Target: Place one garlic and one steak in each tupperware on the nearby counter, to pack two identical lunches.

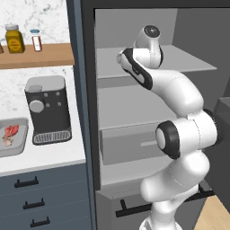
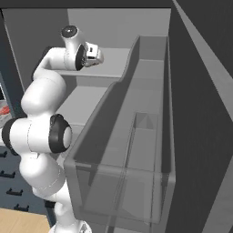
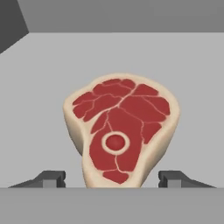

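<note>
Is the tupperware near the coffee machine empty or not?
Not empty: the tupperware holds a steak and a pale piece.

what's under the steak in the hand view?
The steak lies on a plain grey fridge shelf, between the open jaws. Its underside is hidden.

White arm at grey fridge shelf, clear door bin alongside.
</note>
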Controlling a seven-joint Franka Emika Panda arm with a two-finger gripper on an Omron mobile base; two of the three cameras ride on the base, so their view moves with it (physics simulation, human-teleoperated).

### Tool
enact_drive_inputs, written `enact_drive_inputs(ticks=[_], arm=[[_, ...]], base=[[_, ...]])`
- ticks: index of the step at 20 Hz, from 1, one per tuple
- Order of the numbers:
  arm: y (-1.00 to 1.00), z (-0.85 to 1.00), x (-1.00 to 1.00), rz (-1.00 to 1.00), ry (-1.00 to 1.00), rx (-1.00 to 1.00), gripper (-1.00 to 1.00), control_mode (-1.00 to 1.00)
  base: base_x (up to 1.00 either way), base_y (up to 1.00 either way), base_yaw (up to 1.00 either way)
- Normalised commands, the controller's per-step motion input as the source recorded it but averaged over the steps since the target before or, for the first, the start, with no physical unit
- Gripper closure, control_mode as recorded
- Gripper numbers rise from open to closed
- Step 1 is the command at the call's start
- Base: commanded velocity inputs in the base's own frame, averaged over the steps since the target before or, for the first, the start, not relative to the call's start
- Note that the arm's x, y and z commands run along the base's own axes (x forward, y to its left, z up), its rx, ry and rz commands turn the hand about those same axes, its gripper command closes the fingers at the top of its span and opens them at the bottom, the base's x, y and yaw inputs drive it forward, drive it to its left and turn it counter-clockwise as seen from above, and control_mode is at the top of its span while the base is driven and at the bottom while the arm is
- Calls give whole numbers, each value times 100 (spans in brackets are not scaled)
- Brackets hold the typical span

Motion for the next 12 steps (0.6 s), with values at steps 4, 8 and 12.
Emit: enact_drive_inputs(ticks=[4,8,12], arm=[[0,0,0,0,0,0,100,-100],[0,0,0,0,0,0,100,-100],[0,0,-88,5,-15,0,100,-100]], base=[[0,0,0],[0,0,0],[0,0,0]])
